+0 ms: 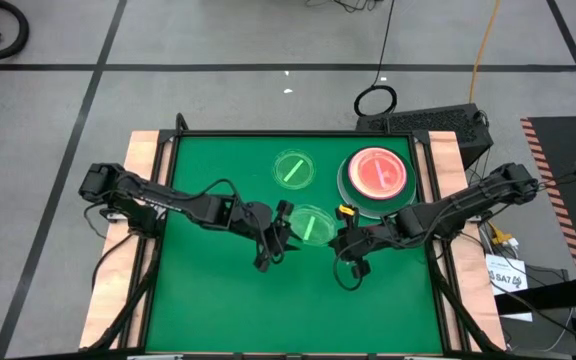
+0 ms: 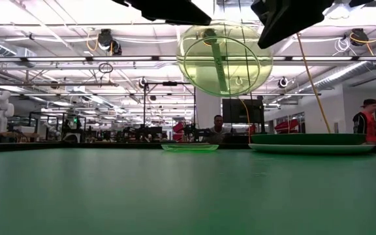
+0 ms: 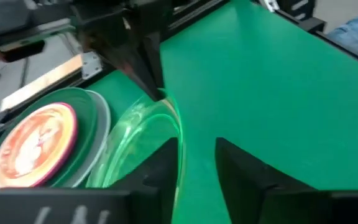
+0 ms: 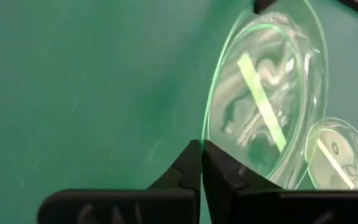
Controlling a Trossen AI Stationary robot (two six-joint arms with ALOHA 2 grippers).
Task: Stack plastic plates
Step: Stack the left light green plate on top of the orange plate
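Observation:
A small translucent green striped plate [image 1: 311,225] hangs in the air between my two grippers, steeply tilted, and shows as a raised disc [image 2: 224,59] in the low view. My right gripper [image 4: 202,148] is shut on its rim. My left gripper [image 3: 197,146] is open at the opposite rim, one finger on each side of the edge. A second green striped plate [image 1: 294,168] lies flat on the mat. The pink striped plate [image 1: 377,172] tops a stack of larger plates [image 1: 351,195] at the far right. My right gripper pinches the green plate's rim [image 4: 205,127] between its two shut fingers, on the plate's right side, coming angled downward from the table's right. The plate is lifted clear and stands steeply tilted. My left gripper: the rim [image 3: 178,134] runs along one finger's inner side; whether it touches, I cannot tell.
The green mat [image 1: 228,290] is bare toward the near and left edges. Wooden rails [image 1: 140,160] border the table on both sides. The stack [image 2: 309,143] and the flat green plate [image 2: 189,147] sit toward the far edge. People stand in the room behind.

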